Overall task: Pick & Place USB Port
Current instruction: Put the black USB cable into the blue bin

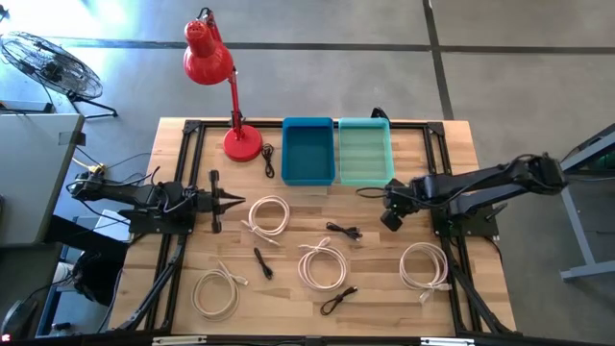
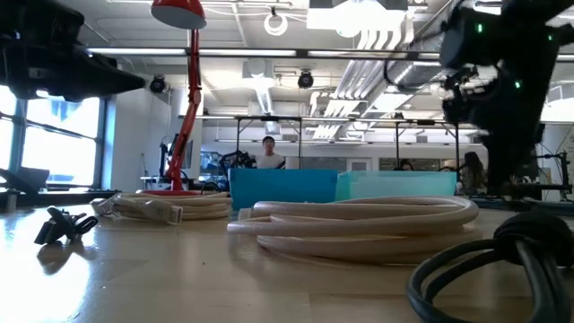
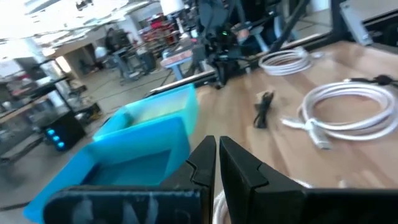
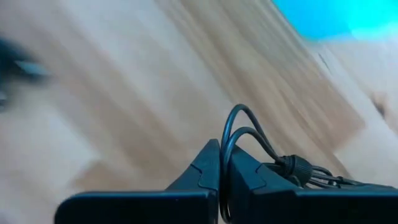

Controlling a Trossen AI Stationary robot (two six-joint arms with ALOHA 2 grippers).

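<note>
My right gripper (image 1: 390, 210) hovers over the table just in front of the teal bin (image 1: 365, 152), shut on a short black USB cable (image 4: 249, 140) whose loop pokes out beside it (image 1: 370, 191). The blue bin (image 1: 308, 152) stands to the teal bin's left. Other black cables lie flat on the table at mid-table (image 1: 343, 231), left of centre (image 1: 262, 261) and near the front edge (image 1: 338, 301). My left gripper (image 1: 233, 203) waits shut at the table's left side, touching nothing; its fingers (image 3: 216, 158) point toward the bins. My right gripper pinches the black cable between its two fingers, gripping a bent loop (image 4: 231, 134) that rises out between the fingertips. The rest of the cable, with its connector end (image 4: 295, 167), bunches beside one finger. The cable is carried clear of the table.
Several white coiled cables lie on the wood: one by my left gripper (image 1: 271, 213), one at centre (image 1: 324, 264), one front left (image 1: 216, 291), one front right (image 1: 425, 264). A red desk lamp (image 1: 240, 142) stands left of the blue bin. A person (image 2: 267, 152) is in the room behind.
</note>
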